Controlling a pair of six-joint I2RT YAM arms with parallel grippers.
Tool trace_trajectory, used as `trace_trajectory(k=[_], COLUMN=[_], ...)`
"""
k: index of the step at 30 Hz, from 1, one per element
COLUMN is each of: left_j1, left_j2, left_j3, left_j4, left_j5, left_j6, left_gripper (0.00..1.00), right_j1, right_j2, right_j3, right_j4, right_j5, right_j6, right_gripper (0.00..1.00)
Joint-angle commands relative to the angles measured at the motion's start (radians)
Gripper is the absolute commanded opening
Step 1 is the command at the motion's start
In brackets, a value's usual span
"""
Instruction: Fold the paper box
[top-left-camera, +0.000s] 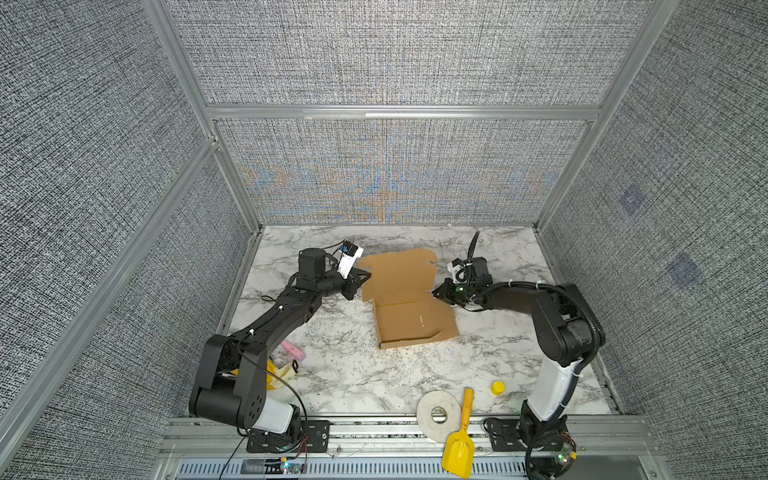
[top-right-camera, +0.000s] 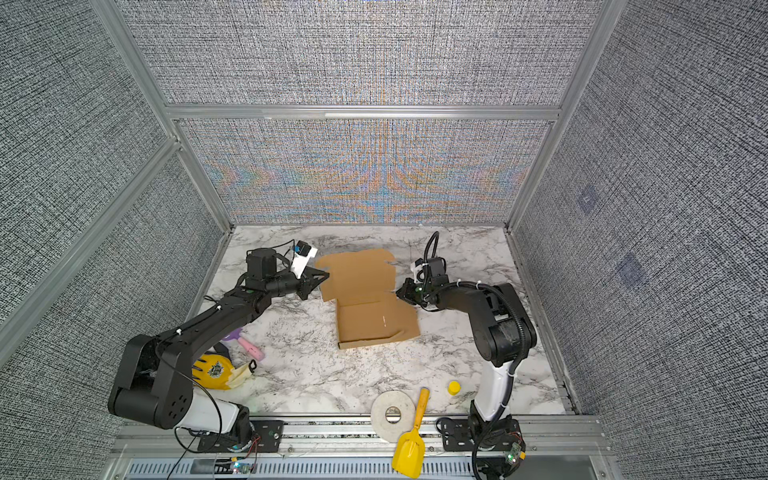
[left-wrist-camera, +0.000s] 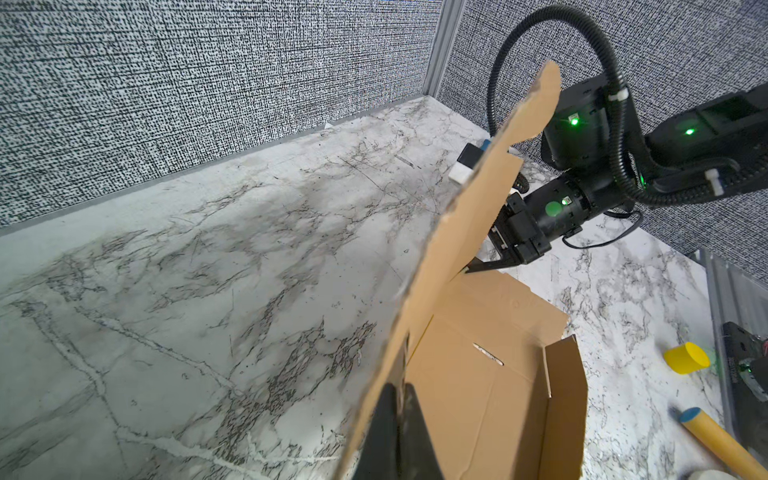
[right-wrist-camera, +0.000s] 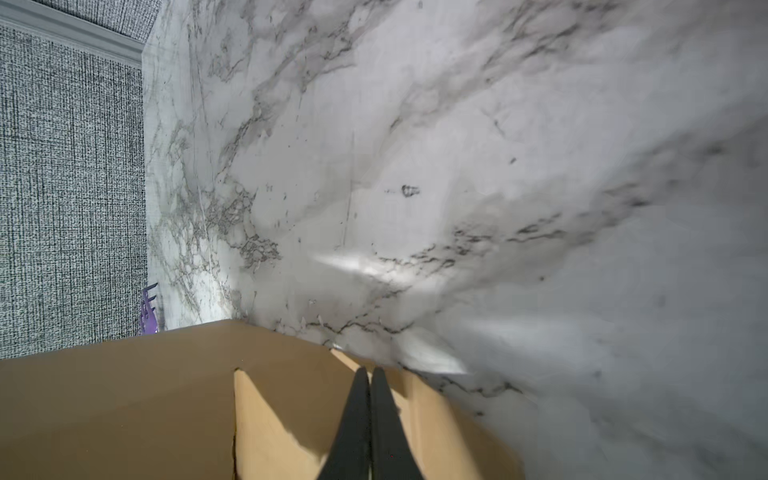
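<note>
The paper box (top-left-camera: 409, 320) is brown cardboard lying mid-table in both top views (top-right-camera: 370, 320). Its shallow tray faces the front and its lid panel is tilted up behind. My left gripper (top-left-camera: 366, 276) is at the lid's left edge. In the left wrist view it (left-wrist-camera: 400, 395) is shut, with the cardboard edge (left-wrist-camera: 478, 395) pinched between its fingers. My right gripper (top-left-camera: 435, 291) is at the box's right side where lid meets tray. In the right wrist view it (right-wrist-camera: 370, 372) is shut, tips over the cardboard (right-wrist-camera: 124, 407), and nothing shows between the fingers.
A white tape roll (top-left-camera: 438, 415), a yellow shovel (top-left-camera: 459, 449) and a small yellow cylinder (top-left-camera: 498, 387) lie at the front right. A pink toy (top-left-camera: 295, 351) and a yellow bag (top-right-camera: 216, 370) sit by the left arm's base. Grey walls enclose three sides.
</note>
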Motion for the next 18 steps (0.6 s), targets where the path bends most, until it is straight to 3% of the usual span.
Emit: trace_trajectory(k=[1,8,18], left_j1=[0.0,-0.001,-0.001], left_j2=[0.002,0.007,0.006], left_j3=[0.0,-0.006,-0.002], left_j4=[0.025,0.039,0.042], left_j5=[-0.004,-0.014,-0.002], left_j6=[-0.019,-0.037,-0.057], left_gripper=[0.0,0.0,0.0], right_j1=[0.016,0.053,0.066], right_j2=[-0.017,-0.033,-0.118], right_j3=[-0.019,-0.08,-0.287], right_j4=[0.058,0.124,0.367], right_j5=[-0.01,0.002,0.032], right_j6=[0.029,0.079,0.241], right_gripper=[0.0,0.0,0.0])
